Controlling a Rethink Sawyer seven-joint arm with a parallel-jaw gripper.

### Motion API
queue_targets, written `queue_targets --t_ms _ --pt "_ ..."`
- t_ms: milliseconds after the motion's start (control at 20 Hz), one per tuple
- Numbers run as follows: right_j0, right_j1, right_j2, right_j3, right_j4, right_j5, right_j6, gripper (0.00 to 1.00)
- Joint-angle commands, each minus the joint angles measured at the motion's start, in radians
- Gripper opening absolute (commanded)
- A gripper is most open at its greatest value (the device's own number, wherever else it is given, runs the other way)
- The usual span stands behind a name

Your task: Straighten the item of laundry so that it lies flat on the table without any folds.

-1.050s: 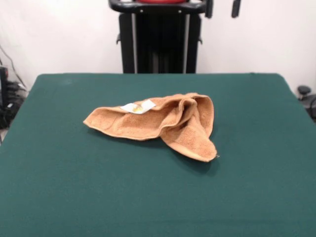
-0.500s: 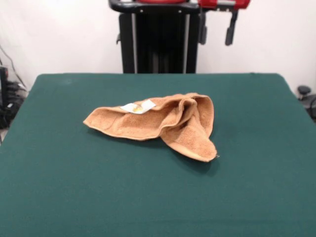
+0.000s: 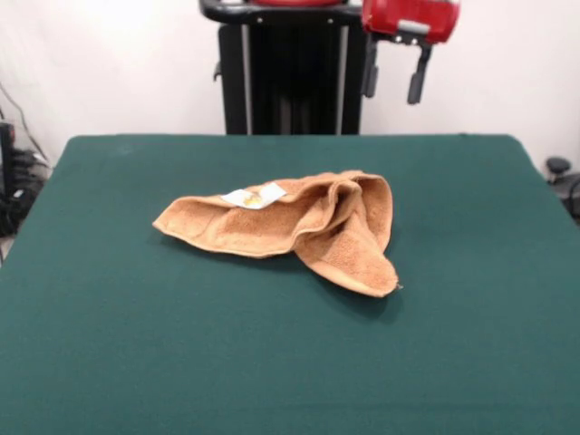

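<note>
At the far left edge, beyond the desk [image 3: 109,362], a few dark cables [image 3: 11,181] hang against the pale wall. The desk itself is covered in dark green cloth and fills most of the front view.

The towel [image 3: 272,227] lies a little past the middle of the desk, well clear of every edge. It is orange-tan terry and it is crumpled, not flat. Its left part stretches out low as a long folded flap that ends in a pointed corner. A small white label [image 3: 253,196] sits on the upper edge of that flap, facing up. Further right the cloth bunches into raised ridges and rolled folds. From this bunch a pointed corner [image 3: 381,281] hangs toward the near side of the desk, lying on the green cloth with a dark shadow beneath it.

Above and behind the towel, the black pedestal [image 3: 292,77] stands against the wall at the desk's far side. Just right of it, the red end of the arm [image 3: 410,18] shows at the top edge. The gripper [image 3: 392,80] hangs below it, high over the far side of the desk and well apart from the towel. Its two dark fingers [image 3: 416,83] stand spread with a clear gap between them, and they hold nothing.
</note>
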Motion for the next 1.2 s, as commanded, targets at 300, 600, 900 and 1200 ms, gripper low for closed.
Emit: queue_targets --t_ms 300,600,900,1200 --pt "-0.201 0.348 0.153 -0.001 -0.045 -0.289 0.330 1.00" --pt "-0.222 0.330 0.178 0.007 -0.026 -0.277 0.302 1.00" --pt "-0.213 0.337 0.189 0.030 -0.001 -0.312 0.325 1.00" --pt "-0.195 0.281 0.234 0.079 0.019 -0.314 0.404 1.00"
